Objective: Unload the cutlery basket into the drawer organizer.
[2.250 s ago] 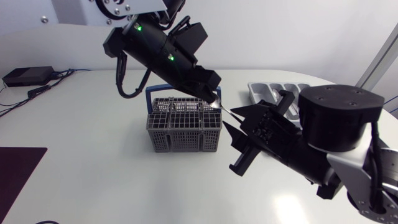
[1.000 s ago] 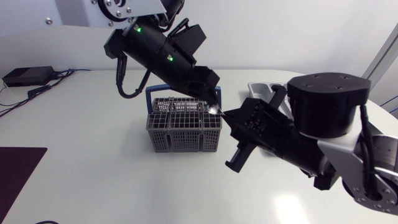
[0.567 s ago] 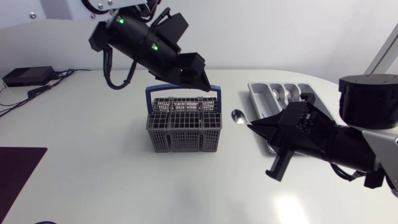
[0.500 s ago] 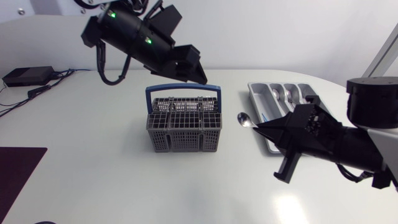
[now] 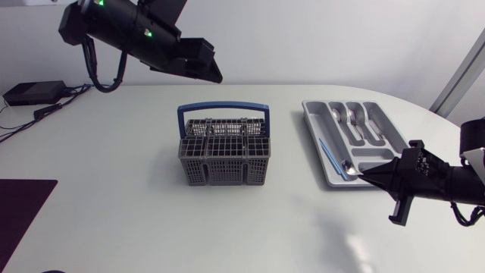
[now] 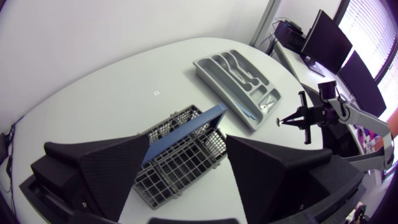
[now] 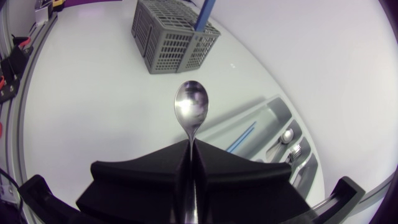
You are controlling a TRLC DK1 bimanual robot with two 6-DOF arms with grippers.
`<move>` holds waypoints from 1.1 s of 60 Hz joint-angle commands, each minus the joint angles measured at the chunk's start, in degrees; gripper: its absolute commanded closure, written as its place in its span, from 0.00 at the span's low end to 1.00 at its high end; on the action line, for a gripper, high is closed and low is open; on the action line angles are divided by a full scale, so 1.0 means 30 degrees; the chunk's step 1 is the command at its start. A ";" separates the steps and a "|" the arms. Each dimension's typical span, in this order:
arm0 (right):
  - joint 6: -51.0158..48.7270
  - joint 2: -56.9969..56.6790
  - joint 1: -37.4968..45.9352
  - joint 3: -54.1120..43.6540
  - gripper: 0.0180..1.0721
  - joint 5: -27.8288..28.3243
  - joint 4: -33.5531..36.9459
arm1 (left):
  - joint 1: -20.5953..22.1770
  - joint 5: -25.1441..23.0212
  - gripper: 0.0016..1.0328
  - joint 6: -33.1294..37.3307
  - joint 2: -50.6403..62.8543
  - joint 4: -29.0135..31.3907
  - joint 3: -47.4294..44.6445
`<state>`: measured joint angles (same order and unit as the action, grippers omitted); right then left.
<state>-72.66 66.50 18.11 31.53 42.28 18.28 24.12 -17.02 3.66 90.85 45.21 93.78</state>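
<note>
The grey cutlery basket [image 5: 223, 155] with a blue handle [image 5: 223, 111] stands mid-table. The grey drawer organizer [image 5: 381, 121] lies to its right, with spoons [image 5: 350, 115] and a blue utensil [image 5: 329, 154] in its compartments. My right gripper [image 5: 373, 176] is shut on the handle of a silver spoon [image 7: 191, 104], whose bowl [image 5: 349, 170] hovers at the organizer's near corner. In the right wrist view the spoon sticks out ahead of the right gripper [image 7: 189, 149], with the organizer [image 7: 274, 116] beyond it. My left gripper [image 5: 211, 72] is raised at the back left, open and empty, and the basket [image 6: 180, 155] shows below its fingers.
A black box [image 5: 32, 92] with cables sits at the table's far left edge. A dark mat [image 5: 21, 216] lies at the near left corner. White tabletop stretches between the basket and the organizer.
The spoon passed from my left gripper to my right. The left gripper opened and drew back up and to the left. The right arm carried the spoon rightward to the organizer.
</note>
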 commanded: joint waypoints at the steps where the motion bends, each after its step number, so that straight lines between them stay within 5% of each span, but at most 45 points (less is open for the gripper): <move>1: -0.3171 0.2912 0.1669 0.1649 0.95 0.0466 0.0263 | -0.0452 0.0809 0.04 0.0655 -0.0693 -0.0246 -0.0761; 37: -1.0115 1.1525 0.4276 0.7918 0.95 -0.1819 0.2343 | -0.2590 0.2391 0.04 0.1739 -0.1748 -0.1535 -0.3398; 60: -1.0730 1.2990 0.3954 0.8094 0.93 -0.3459 0.0702 | -0.3587 0.2654 0.04 0.1944 -0.2539 -0.2414 -0.5156; 66: -1.0613 1.2990 0.3808 0.7772 0.84 -0.3577 -0.0147 | -0.3821 0.2713 0.04 0.1973 -0.2627 -0.2473 -0.5361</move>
<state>-102.74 104.51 30.24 55.29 32.01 19.27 13.45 -8.93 8.88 84.36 38.41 79.42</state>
